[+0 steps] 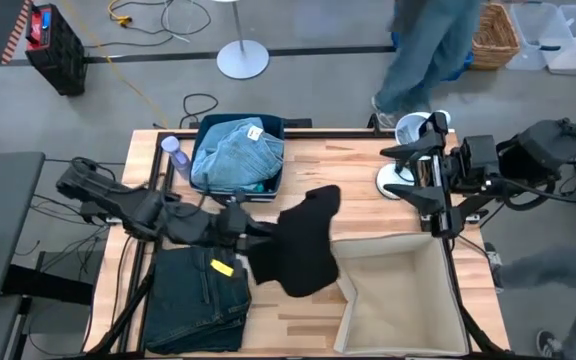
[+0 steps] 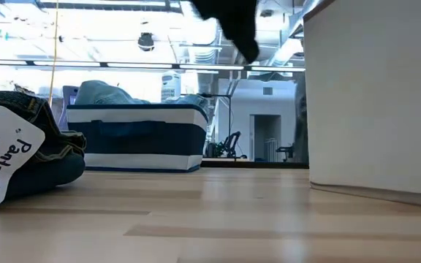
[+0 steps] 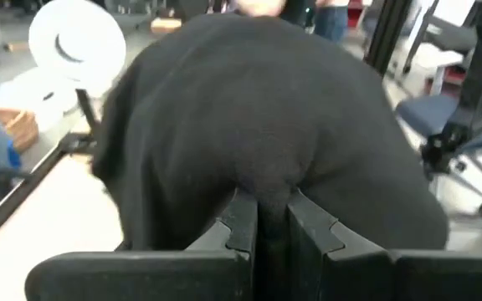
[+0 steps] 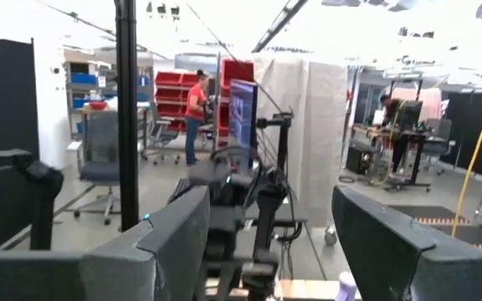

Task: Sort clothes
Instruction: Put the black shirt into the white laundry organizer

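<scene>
At the far edge of the worktop (image 1: 358,160), left of centre, the dark blue plastic bin (image 1: 205,130) holds the light blue denim piece (image 1: 236,153), heaped above the rim; a strip of teal-green top (image 1: 254,186) shows at the bin's near side, mostly buried under the denim. In the near right corner the beige fabric box (image 1: 393,290) stands with its mouth up, nothing visible inside from above.

Left gripper (image 1: 251,232) over mid-worktop, clamped on the black shirt (image 1: 303,243); wrist view shows both fingers (image 3: 243,226) pinched tight into a fold of the cloth. The shirt hangs clear of the wood (low view catches only its lower tip at the top of the frame) and overlaps the box's left wall from above.

Dark green-grey jeans (image 1: 198,298) lie folded at the near left corner, a paper tag (image 2: 2,153) on them.

Right gripper (image 4: 270,242) held above the far right part of the worktop, fingers spread apart, holding nothing.

Hard to make out: box interior in the low view, only its outer wall shows. How much of the teal top lies under the denim cannot be told. A person (image 1: 433,45) walks beyond the far edge, cut off by the frame.
</scene>
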`<action>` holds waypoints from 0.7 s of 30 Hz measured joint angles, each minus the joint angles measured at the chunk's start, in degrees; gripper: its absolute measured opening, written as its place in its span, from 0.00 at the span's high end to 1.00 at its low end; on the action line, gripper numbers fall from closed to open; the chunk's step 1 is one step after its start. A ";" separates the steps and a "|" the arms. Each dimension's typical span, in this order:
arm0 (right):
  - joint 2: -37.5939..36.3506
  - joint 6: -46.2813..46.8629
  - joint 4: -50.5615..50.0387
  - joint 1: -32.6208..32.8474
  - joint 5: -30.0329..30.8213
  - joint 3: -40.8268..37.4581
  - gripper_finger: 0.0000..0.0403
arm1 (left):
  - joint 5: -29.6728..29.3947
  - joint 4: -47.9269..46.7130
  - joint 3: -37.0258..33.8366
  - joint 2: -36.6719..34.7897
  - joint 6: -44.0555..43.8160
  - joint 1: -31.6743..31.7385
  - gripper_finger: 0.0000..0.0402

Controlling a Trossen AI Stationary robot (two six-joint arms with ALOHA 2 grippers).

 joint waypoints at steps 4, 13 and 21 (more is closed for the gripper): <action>-0.03 -1.98 2.98 0.02 0.00 0.00 0.33 | 2.95 9.74 0.00 4.82 1.67 1.92 0.93; -0.55 -3.28 5.48 -0.41 0.00 0.00 0.33 | 10.55 27.02 4.93 17.50 -0.73 7.46 0.93; -1.10 -3.26 6.11 -0.46 -0.02 0.00 0.33 | 19.58 23.59 23.37 31.78 -1.04 9.89 0.93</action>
